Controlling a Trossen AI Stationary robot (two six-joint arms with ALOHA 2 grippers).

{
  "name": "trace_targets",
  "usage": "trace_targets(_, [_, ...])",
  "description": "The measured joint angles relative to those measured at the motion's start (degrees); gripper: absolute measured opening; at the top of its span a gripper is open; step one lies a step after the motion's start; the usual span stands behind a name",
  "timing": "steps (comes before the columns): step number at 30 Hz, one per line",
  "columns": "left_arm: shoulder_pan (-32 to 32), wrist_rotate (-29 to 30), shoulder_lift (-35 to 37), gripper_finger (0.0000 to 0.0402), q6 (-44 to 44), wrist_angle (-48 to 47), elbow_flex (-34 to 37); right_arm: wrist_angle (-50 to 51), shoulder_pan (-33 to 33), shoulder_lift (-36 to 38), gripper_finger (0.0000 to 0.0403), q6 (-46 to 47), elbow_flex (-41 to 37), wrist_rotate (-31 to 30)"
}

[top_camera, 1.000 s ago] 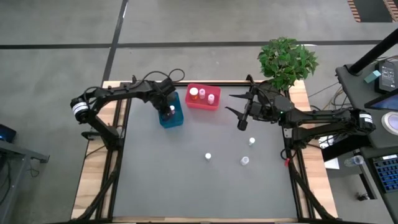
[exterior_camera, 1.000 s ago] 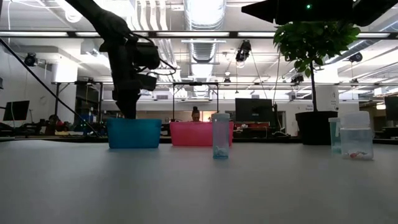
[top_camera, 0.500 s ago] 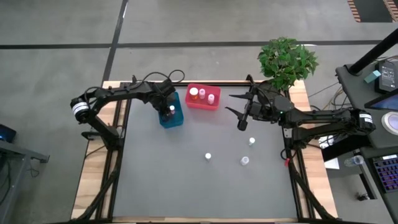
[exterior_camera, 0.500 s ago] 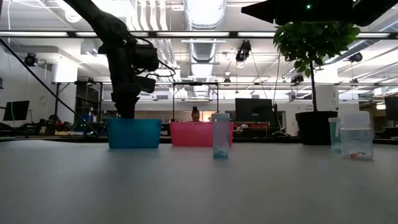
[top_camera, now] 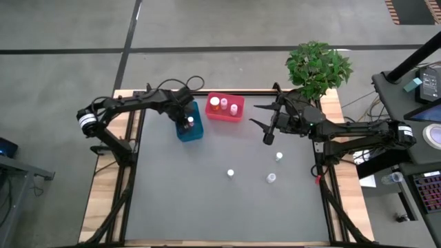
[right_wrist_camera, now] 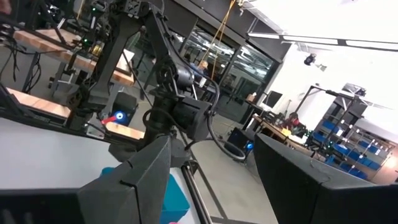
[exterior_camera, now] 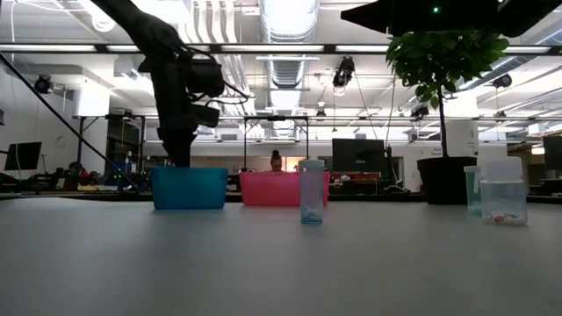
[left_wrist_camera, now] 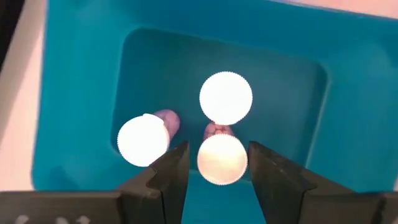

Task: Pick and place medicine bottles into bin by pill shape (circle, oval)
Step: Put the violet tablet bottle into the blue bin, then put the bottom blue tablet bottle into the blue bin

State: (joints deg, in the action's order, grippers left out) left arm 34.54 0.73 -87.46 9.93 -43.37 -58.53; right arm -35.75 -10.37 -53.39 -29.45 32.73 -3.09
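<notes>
**Left fingers spread over the blue bin**

My left gripper (left_wrist_camera: 217, 163) hangs above the blue bin (top_camera: 191, 129), its fingers (left_wrist_camera: 169, 171) apart on either side of a white-capped bottle (left_wrist_camera: 222, 159) without pressing on it. Two more bottles stand in that bin, one at 12 o'clock of it (left_wrist_camera: 226, 98), one at 3 o'clock (left_wrist_camera: 143, 139). My right gripper (top_camera: 265, 131) waits at 3 o'clock of the red bin (top_camera: 224, 116), fingers spread and empty. Three bottles (top_camera: 230, 173) stand loose on the table (top_camera: 172, 200).

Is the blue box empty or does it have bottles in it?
Not empty. The blue bin holds three white-capped bottles, seen from above, with the left hand open over them.
</notes>
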Motion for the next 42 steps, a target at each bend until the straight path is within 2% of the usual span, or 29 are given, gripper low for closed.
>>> trace_targets(6, [-0.11,0.09,3.49,0.0146,-0.26,-2.60,-0.84,1.10,0.45,0.00,0.0219,1.47,0.00,-0.15])
trace_targets(12, [-2.01,0.11,9.93,0.0147,-1.95,-1.32,-0.84,1.25,4.07,0.02,0.0219,1.44,0.00,-0.13])
trace_targets(16, [-6.09,0.05,14.56,0.0145,-3.44,4.38,-0.05,1.34,6.82,0.00,0.0219,2.50,0.09,-0.13])
trace_targets(20, [-12.24,0.04,17.93,0.0138,-3.65,14.11,1.33,4.10,9.28,-0.43,0.0219,5.66,2.19,-0.24])
trace_targets(29, [-27.62,-0.04,20.63,0.0132,-3.65,39.02,8.52,20.22,16.65,-3.51,0.0219,10.46,11.09,-0.35])
trace_targets(35, [-35.73,-0.04,19.97,0.0132,-3.65,43.85,9.51,32.17,20.89,-6.74,0.0219,14.33,18.59,-0.15])
trace_targets(42, [-40.51,0.00,19.87,0.0132,-4.68,45.78,9.38,50.20,24.11,-13.53,0.0219,25.28,28.90,-0.16])
